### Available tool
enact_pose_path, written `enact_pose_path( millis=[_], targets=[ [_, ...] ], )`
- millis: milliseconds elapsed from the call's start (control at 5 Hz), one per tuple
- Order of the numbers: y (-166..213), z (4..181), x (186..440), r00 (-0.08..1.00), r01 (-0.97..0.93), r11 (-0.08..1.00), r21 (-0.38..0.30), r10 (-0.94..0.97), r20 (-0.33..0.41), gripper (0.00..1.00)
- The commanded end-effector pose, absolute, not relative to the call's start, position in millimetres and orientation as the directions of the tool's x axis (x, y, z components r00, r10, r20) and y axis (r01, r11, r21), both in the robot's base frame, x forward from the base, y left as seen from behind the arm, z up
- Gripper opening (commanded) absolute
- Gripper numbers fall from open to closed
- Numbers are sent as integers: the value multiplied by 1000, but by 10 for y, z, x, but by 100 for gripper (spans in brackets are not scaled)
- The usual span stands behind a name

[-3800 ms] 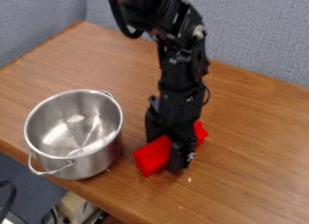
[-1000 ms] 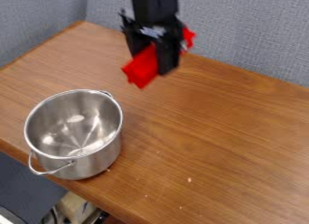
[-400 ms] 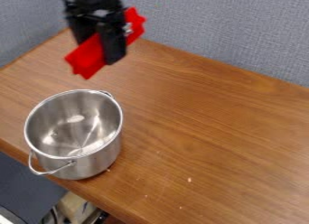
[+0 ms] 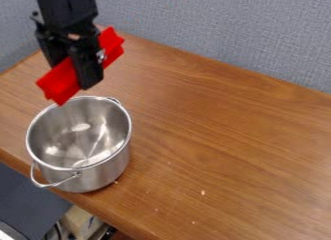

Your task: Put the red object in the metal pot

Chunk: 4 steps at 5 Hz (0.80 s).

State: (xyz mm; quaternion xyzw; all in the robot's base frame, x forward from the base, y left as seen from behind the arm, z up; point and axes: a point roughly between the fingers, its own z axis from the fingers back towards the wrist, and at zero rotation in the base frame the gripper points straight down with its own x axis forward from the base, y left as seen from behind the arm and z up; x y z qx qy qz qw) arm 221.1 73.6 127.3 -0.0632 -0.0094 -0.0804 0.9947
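At upper left the gripper [image 4: 80, 60] clamps the red object [image 4: 75, 67] above the metal pot [image 4: 80, 143] on the table [image 4: 233, 137].

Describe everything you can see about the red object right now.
The red object is a bright red, matte, elongated block with rounded edges. It is off the table, clamped between the black tool's fingers, which cover its middle, so red shows on either side. It hangs tilted, its lower end toward the camera and its upper end pointing up and right. In this view it sits above the far left rim of the metal pot, not touching it.
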Motion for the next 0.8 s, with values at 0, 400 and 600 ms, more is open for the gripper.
enact_pose_path(
  millis=[0, 400, 600],
  targets=[
    [789, 1147, 2257, 991, 131, 984, -119, -128, 37, 0],
    [824, 957, 2372, 983, 186, 976, -111, -185, 19, 0],
    [765, 1082, 2405, 968, 249, 959, -136, -247, 34, 0]
  ],
)
